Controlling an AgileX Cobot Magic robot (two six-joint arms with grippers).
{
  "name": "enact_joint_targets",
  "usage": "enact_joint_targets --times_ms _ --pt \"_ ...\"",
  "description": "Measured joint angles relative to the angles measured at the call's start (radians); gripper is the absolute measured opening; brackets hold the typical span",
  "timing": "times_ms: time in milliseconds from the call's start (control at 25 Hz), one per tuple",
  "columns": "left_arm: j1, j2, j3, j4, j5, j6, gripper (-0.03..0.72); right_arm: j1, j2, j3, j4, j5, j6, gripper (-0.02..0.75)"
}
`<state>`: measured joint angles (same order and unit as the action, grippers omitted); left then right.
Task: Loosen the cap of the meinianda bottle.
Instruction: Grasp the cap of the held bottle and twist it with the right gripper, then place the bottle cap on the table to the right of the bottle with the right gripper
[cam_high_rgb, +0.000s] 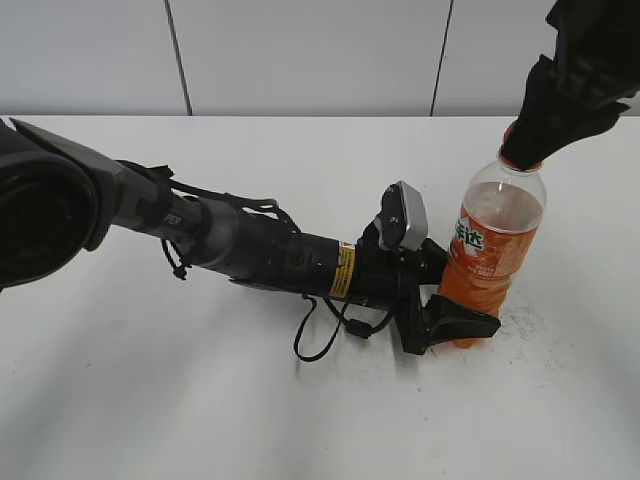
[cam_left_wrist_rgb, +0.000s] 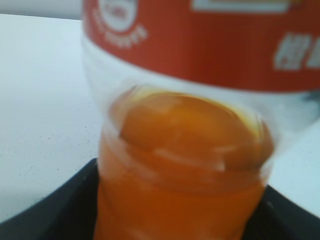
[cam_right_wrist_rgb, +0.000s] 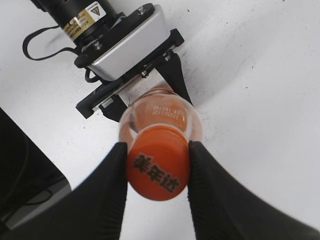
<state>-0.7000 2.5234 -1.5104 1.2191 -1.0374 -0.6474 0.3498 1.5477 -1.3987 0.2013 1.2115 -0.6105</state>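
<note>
The meinianda bottle (cam_high_rgb: 495, 250) stands upright on the white table, right of centre, about a third full of orange drink, with an orange label. My left gripper (cam_high_rgb: 455, 315) is shut on its ribbed lower body; in the left wrist view the bottle (cam_left_wrist_rgb: 185, 165) fills the frame between the black fingers. My right gripper (cam_right_wrist_rgb: 158, 162) comes down from above and is shut on the orange cap (cam_right_wrist_rgb: 158, 167), one finger pressed on each side. The cap's top bears dark Chinese characters. In the exterior view the cap is hidden by the right gripper (cam_high_rgb: 525, 155).
The left arm (cam_high_rgb: 250, 245) lies low across the table from the left, with a looped black cable (cam_high_rgb: 315, 340) under it. The white table (cam_high_rgb: 200, 400) extends to a grey panelled wall behind. A dark object (cam_right_wrist_rgb: 20, 170) shows at the left edge of the right wrist view.
</note>
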Motion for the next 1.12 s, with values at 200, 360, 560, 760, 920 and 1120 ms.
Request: enact_joint_targets --times_ms 200,360,560,760,920,1120 --pt "0.0 0.0 -0.002 0.001 0.0 0.0 0.545 0.0 -0.01 0.0 -0.001 0.002 -0.122 0.271" --pt "0.0 0.0 -0.003 0.003 0.0 0.0 0.545 0.0 -0.038 0.0 -0.004 0.002 -0.15 0.271" --pt "0.0 0.0 -0.004 0.006 0.0 0.0 0.545 0.0 -0.079 0.0 -0.01 0.002 -0.079 0.271" --pt "0.0 0.0 -0.004 0.006 -0.001 0.0 0.545 0.0 -0.143 0.0 -0.075 0.002 0.146 0.271" --pt "0.001 0.0 -0.004 0.006 -0.001 0.0 0.545 0.0 -0.205 0.008 -0.176 0.002 0.328 0.271" --pt "0.001 0.0 -0.004 0.007 -0.001 0.0 0.545 0.0 -0.282 0.131 -0.319 -0.01 0.492 0.271"
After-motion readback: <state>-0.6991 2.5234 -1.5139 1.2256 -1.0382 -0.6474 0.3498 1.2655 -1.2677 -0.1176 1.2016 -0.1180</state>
